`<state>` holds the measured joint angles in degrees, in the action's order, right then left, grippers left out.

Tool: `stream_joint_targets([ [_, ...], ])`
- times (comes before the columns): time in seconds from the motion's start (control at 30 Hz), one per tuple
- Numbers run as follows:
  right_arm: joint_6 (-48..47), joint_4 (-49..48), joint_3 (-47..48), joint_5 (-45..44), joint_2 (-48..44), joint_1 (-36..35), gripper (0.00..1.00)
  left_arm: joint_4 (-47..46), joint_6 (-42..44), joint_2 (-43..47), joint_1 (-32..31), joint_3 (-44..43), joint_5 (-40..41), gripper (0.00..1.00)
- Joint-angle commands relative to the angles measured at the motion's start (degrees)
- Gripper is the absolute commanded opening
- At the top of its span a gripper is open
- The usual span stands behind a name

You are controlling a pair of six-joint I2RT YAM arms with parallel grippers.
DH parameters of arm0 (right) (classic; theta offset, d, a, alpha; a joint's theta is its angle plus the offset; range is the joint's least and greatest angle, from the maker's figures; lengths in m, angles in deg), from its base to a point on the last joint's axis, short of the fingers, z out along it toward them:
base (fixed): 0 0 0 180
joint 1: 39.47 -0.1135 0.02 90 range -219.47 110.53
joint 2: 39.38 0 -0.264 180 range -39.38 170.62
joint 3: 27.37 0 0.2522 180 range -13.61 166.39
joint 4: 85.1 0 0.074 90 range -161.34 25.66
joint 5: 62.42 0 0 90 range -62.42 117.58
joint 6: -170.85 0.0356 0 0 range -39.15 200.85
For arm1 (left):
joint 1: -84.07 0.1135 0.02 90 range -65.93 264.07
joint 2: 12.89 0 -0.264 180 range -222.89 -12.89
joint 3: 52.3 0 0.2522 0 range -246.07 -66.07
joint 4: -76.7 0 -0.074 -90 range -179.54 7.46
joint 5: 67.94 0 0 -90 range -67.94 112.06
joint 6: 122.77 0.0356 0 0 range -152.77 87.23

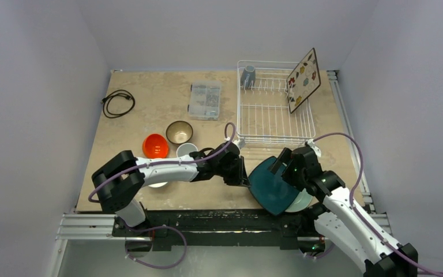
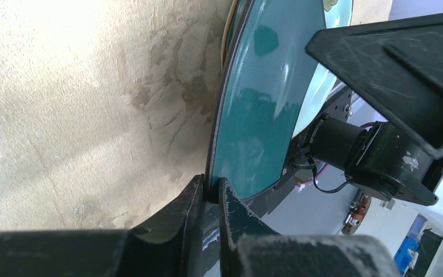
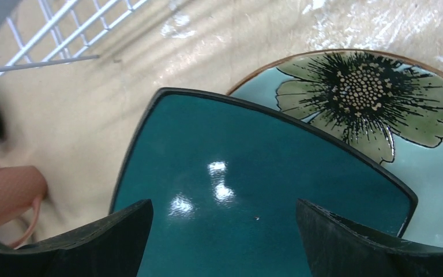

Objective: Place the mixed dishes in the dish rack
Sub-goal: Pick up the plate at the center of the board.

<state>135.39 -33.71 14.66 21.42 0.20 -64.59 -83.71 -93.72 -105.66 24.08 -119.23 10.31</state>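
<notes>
Teal plate pinched at its left rim by left gripper; right gripper has fingers apart above it (handover?). Next: into dish rack, btwn tines.

Free across the middle and near rows of the dish rack; taken at the far end by the grey-blue mug in the left corner and the square floral plate leaning at the right. Flanked left by the clear compartment box. Narrowed before the near rim by the dark teal plate, pinched by the left gripper, under the spread fingers of the right gripper.
</notes>
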Motion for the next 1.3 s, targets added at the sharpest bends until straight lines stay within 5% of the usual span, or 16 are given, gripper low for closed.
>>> stream_joint_targets([
  [0.0, 3.19, -3.69, -1.59, -3.03, 1.77, -0.06, 0.95, -4.47, 0.15, 1.22, 0.89, 1.76, 0.15, 0.0],
  [0.27, 3.36, -8.71, -5.23, 0.22, 6.41, -0.07, 0.95, -11.38, -1.59, 1.62, 2.02, 5.31, -1.34, 0.01],
  [0.67, 4.65, -10.78, -7.48, 2.32, 6.29, -0.05, 0.95, -17.38, -2.06, -0.59, 2.85, 7.41, -1.97, 0.52],
  [0.77, 4.53, -11.44, -7.81, 2.62, 6.78, -0.1, 0.95, -18.89, -2.05, -2.37, 3.15, 7.2, -2.91, 0.58],
  [1.0, 4.46, -12.23, -7.9, 3.01, 7.09, -0.07, 0.95, -24.02, -1.81, -8.13, 3.36, 4.06, -7.85, 0.54],
  [1.27, 2.82, -11.05, -6.15, 1.97, 6.27, -0.07, 0.95, -28.8, -2.05, -8.05, 3.38, 5.35, -8.44, 0.08],
])
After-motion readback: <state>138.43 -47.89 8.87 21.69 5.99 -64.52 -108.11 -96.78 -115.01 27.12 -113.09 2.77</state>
